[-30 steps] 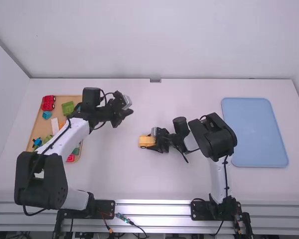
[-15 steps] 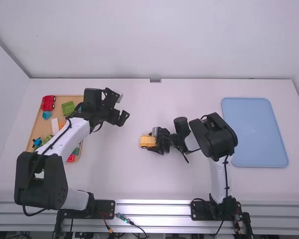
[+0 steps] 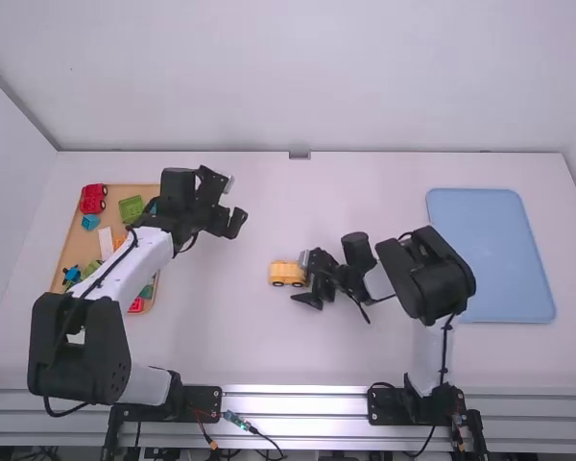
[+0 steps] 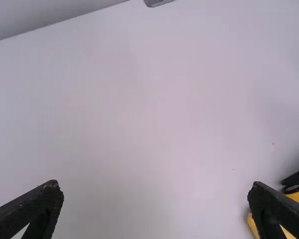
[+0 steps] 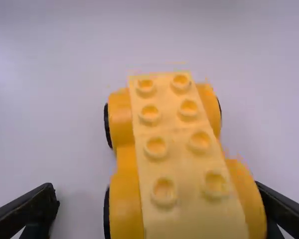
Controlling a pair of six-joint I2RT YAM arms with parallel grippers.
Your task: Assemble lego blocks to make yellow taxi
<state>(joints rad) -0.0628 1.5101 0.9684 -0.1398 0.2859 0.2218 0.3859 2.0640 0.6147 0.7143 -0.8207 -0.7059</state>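
Several toy pieces lie in a tan tray (image 3: 83, 248) at the left arm's side, among them a red toy car (image 3: 93, 199), a blue block (image 3: 90, 222), a white block (image 3: 106, 244) and a green block (image 3: 132, 208). Next comes the left gripper (image 3: 229, 222), its two fingers spread wide with nothing between them. Near the middle of the white table (image 3: 202, 317), the yellow taxi (image 3: 288, 274) stands upright on black wheels (image 5: 107, 124), with pale yellow studded bricks (image 5: 182, 154) running along its top. Just beside it is the right gripper (image 3: 304, 279), jaws apart, with one end of the taxi between the fingers but a gap on one side, so it is not pinched. Well apart, a light blue tray (image 3: 490, 254) lies beyond the right arm
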